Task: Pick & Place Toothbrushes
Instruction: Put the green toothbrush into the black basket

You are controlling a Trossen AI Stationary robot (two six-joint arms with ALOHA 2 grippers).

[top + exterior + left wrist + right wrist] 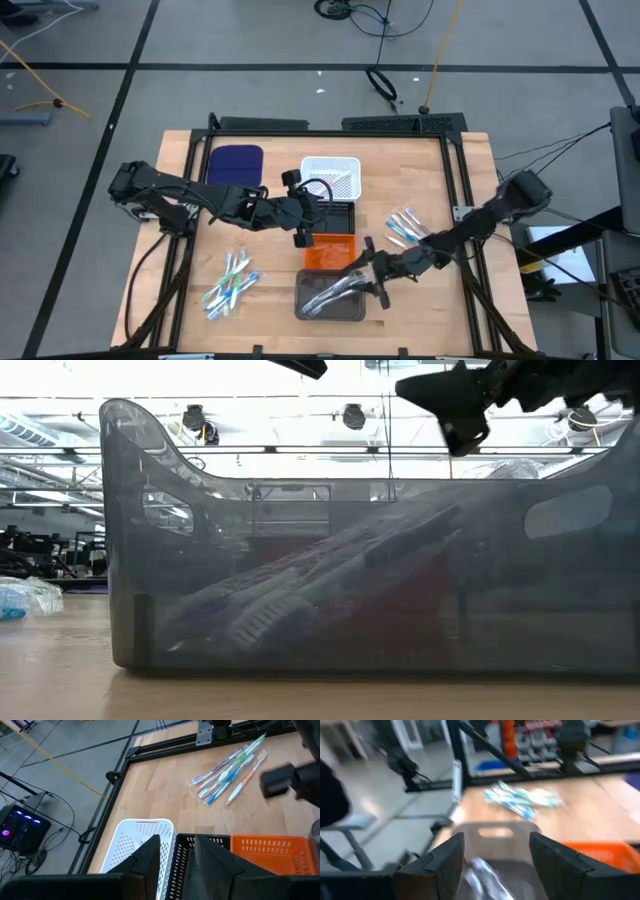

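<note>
Item: wooden table [190, 285] with four small trays in a column at its middle: white tray [331, 177], black tray [338, 215], orange tray [330, 250] and grey tray [330, 297], the grey one nearest the front edge. Toothbrushes, lot one: a loose bundle [232, 284] on the table's left front, well apart from the trays. Lot two: a second bundle [406, 227] on the right side, just beside the orange tray (blue, green and pale handles, some in clear wrappers). Lot three: wrapped toothbrushes [325, 293] lying slantwise inside the grey tray, one end propped toward the rim. A dark blue pad [235, 164] lies at the back left. Right pincer [368, 278]: above the grey tray's right rim, fingers parted, nothing between them, the wrapped brushes lying just below. Left pincer [303, 227]: over the black tray beside the white one, fingers set partly apart with nothing gripped.
</note>
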